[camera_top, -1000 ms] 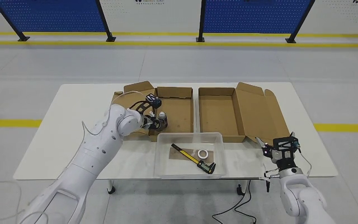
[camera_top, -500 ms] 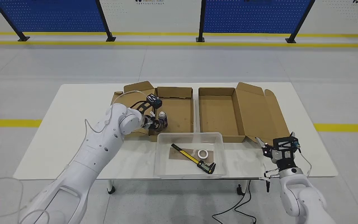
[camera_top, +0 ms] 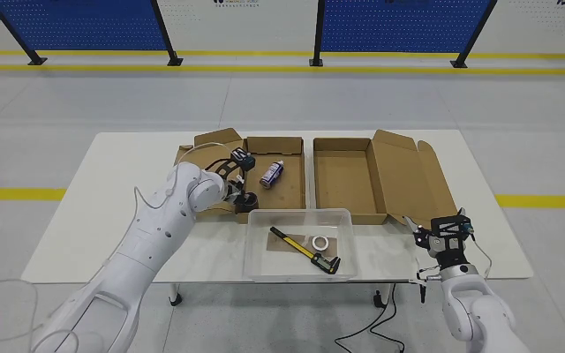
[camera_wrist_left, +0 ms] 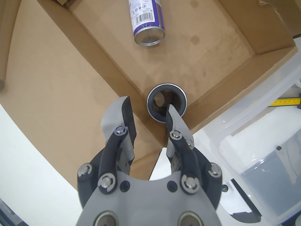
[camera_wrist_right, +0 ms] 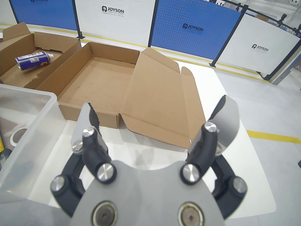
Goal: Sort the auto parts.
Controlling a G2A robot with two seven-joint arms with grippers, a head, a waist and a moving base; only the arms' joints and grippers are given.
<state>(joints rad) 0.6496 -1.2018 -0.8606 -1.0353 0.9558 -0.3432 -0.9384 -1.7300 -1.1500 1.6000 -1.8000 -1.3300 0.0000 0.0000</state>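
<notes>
A purple and white spray can [camera_top: 272,175] [camera_wrist_left: 145,12] lies on its side on the floor of the left cardboard box [camera_top: 287,146]. A black and metal bearing ring [camera_wrist_left: 167,101] rests in the near corner of that box. My left gripper [camera_wrist_left: 148,112] [camera_top: 238,194] hangs open just above the ring, one fingertip [camera_wrist_left: 171,112] over its rim, holding nothing. My right gripper [camera_wrist_right: 157,111] [camera_top: 439,231] stays open and empty near the table's front right corner. The can [camera_wrist_right: 33,61] is also in the right wrist view, far off.
An empty second cardboard box [camera_top: 344,176] [camera_wrist_right: 101,76] with open flaps sits right of the first. In front stands a clear plastic bin [camera_top: 300,213] holding a yellow and black caliper [camera_top: 305,250] and a white tape roll [camera_top: 320,240].
The spray can that stood upright at my left gripper now lies on its side farther back in the box. The right arm has not moved.
</notes>
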